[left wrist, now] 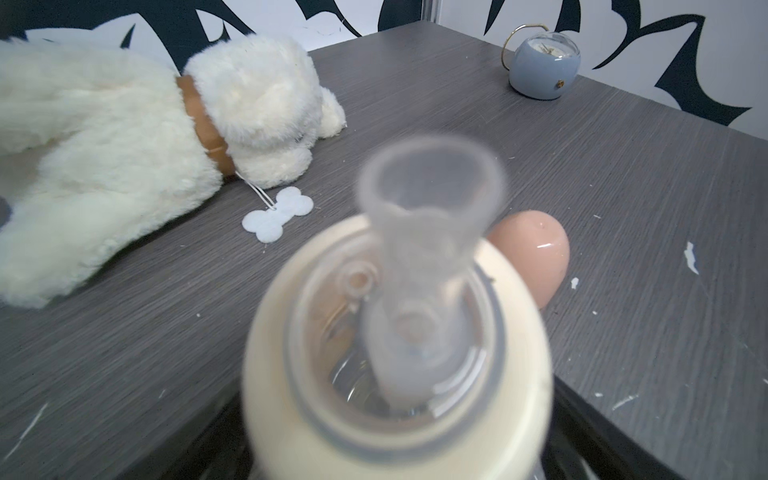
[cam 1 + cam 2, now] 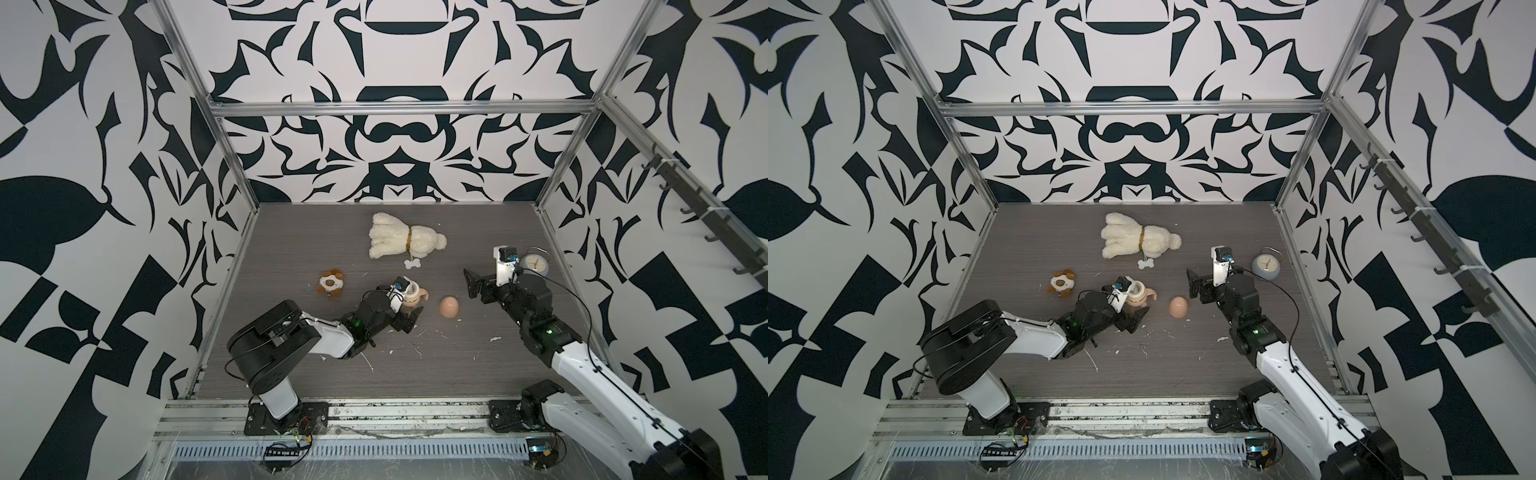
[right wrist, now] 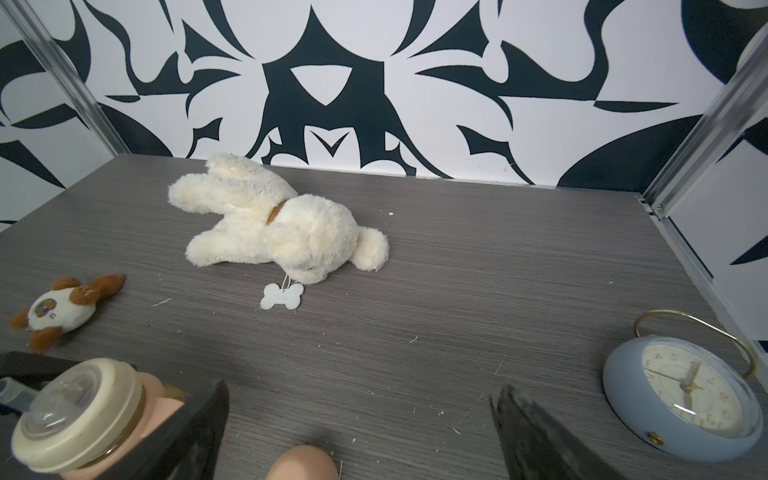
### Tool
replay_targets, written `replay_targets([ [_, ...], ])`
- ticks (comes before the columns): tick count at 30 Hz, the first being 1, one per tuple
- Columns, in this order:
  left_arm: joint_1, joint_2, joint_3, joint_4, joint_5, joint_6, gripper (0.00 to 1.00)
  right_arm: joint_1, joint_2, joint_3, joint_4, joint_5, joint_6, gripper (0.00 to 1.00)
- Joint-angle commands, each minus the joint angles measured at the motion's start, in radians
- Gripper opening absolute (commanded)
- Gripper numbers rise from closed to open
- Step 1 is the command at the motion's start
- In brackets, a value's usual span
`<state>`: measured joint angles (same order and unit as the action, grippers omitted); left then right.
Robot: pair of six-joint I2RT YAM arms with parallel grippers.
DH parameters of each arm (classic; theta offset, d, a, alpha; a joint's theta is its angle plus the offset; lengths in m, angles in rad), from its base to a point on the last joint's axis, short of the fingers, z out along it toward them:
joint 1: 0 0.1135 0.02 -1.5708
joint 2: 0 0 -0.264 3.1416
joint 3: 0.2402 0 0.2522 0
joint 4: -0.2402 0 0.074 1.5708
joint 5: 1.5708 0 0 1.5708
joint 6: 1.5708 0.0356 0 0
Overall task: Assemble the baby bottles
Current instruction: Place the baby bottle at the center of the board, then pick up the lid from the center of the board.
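Just beside dome cap (image 2: 449,306) | bottle (image 2: 409,296) between jaws of left gripper (image 2: 407,309), clamped or slack we cannot tell | right gripper (image 2: 471,284) splayed, empty, cap's other side | risk: slick cap may squirt free, unbraced bottle may topple.

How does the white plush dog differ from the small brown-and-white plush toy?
The white plush dog is much bigger than the small plush toy. The dog is cream all over, with a brown collar and a bone-shaped tag; the small toy has a white face and brown limbs. The dog lies farther back on the table; the small toy lies nearer the front, to the left. Both are soft toys lying down.
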<state>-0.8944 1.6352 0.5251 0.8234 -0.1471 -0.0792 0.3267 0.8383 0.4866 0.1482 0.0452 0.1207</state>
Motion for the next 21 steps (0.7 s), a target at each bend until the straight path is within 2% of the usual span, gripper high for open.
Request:
replay_targets([
  [1, -0.03, -0.133, -0.046, -0.082, -0.057, -0.026, 0.99, -0.02, -0.008, -0.017, 0.052, -0.006, 0.005, 1.0],
  [5, -0.037, -0.369, -0.115, -0.259, -0.121, -0.088, 0.99, -0.074, 0.047, -0.02, 0.056, 0.028, 0.027, 1.0],
  [7, -0.037, -0.503, -0.139, -0.359, -0.189, -0.122, 0.99, -0.103, 0.071, -0.034, 0.092, 0.053, 0.039, 1.0],
  [12, 0.004, -0.808, -0.134, -0.607, -0.526, -0.236, 0.99, -0.138, 0.159, -0.136, 0.294, 0.186, -0.025, 1.0],
  [14, 0.106, -0.877, -0.125, -0.651, -0.561, -0.258, 0.99, -0.142, 0.224, -0.168, 0.373, 0.184, -0.084, 1.0],
  [16, 0.264, -0.904, -0.123, -0.655, -0.503, -0.271, 0.99, -0.144, 0.303, -0.203, 0.481, 0.173, -0.115, 1.0],
  [19, 0.487, -0.869, -0.141, -0.588, -0.449, -0.276, 0.99, -0.144, 0.439, -0.211, 0.608, 0.158, -0.135, 1.0],
  [21, 0.614, -0.801, -0.141, -0.554, -0.421, -0.268, 1.0, -0.144, 0.472, -0.167, 0.568, 0.124, -0.152, 1.0],
])
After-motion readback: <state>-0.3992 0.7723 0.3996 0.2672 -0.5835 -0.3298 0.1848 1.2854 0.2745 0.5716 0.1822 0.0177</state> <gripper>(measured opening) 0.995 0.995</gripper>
